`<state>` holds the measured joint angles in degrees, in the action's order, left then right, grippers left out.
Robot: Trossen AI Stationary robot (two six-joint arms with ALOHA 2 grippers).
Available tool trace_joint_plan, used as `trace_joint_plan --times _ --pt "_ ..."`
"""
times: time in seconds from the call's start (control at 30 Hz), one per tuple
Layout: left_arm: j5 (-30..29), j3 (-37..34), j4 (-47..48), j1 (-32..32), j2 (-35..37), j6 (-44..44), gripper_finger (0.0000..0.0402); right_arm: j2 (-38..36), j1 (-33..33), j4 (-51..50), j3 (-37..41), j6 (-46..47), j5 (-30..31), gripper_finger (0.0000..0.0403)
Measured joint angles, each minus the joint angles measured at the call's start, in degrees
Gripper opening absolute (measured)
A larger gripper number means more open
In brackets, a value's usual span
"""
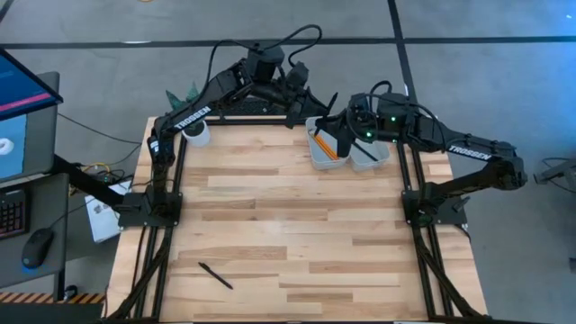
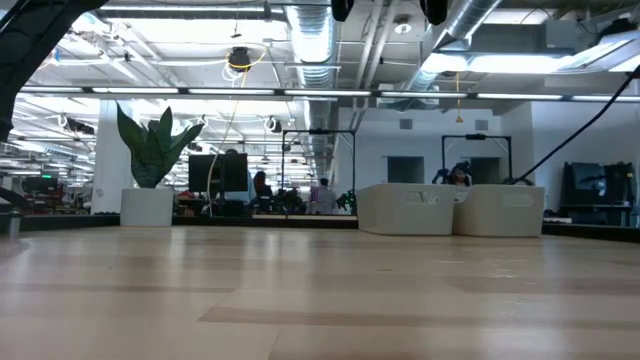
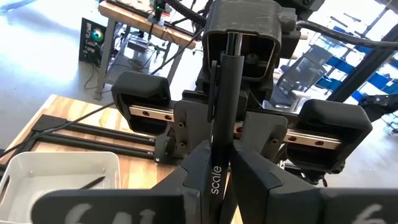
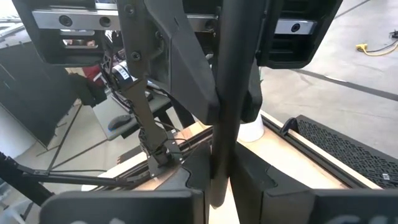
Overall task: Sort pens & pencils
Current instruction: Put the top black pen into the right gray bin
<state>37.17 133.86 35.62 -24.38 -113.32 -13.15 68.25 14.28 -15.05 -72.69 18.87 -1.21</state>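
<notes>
A black pen (image 3: 224, 112) is clamped between the narrowly set fingers (image 3: 193, 177) of the left gripper (image 3: 217, 158) and is gripped as well by the right gripper (image 4: 221, 165), both being held above the 2 white bins (image 1: 378, 157) at the far edge of the table (image 1: 270, 225). Orange pencils (image 1: 320, 144) are seen in the left bin, and 1 dark pen (image 3: 93, 182) lies in a bin. The task is judged well advanced: the shared pen is not yet dropped, and 1 more pen (image 1: 216, 275) is left at the near left.
</notes>
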Motion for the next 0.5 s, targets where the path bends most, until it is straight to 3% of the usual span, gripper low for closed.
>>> trace_joint_plan --times 0.5 --pt "-0.4 0.0 -0.2 0.0 0.0 0.4 0.0045 0.0 0.0 0.0 0.0 0.0 0.0 0.0064"
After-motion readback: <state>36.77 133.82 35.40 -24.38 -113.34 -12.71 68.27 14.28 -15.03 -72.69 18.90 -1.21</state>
